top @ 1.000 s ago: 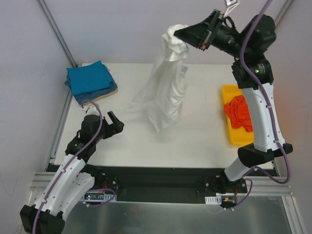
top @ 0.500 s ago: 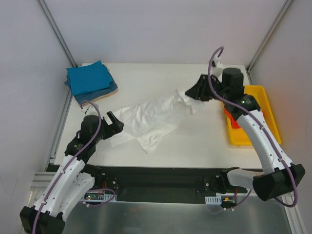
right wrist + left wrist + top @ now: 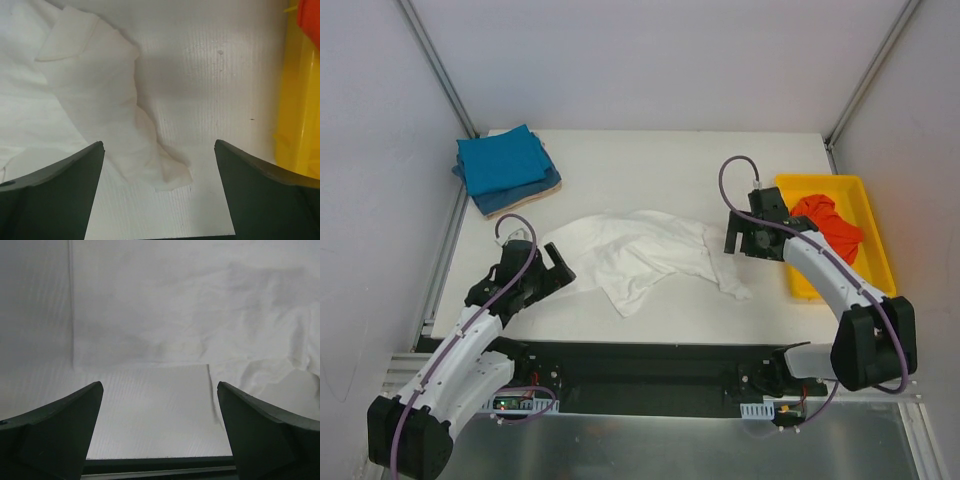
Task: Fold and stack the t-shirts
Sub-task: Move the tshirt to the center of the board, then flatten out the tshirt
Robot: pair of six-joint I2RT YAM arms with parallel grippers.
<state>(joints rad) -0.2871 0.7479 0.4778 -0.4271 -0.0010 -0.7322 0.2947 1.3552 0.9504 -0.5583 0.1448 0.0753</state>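
Observation:
A white t-shirt lies crumpled and spread across the middle of the table. My right gripper hovers open just over its right end, holding nothing; the right wrist view has the cloth below and left of the gripper. My left gripper stands open at the shirt's left edge, with the cloth just ahead of the gripper over bare table. Folded teal-blue t-shirts sit stacked on a tan one at the back left. An orange-red t-shirt lies bunched in the tray.
The yellow tray stands along the right edge of the table, close behind my right arm; its wall fills the right side of the right wrist view. A metal frame post runs along the table's left edge.
My right gripper came down from high above the table's back, swung the hanging white shirt onto the table, opened and let it go. The left gripper shifted slightly nearer the shirt.

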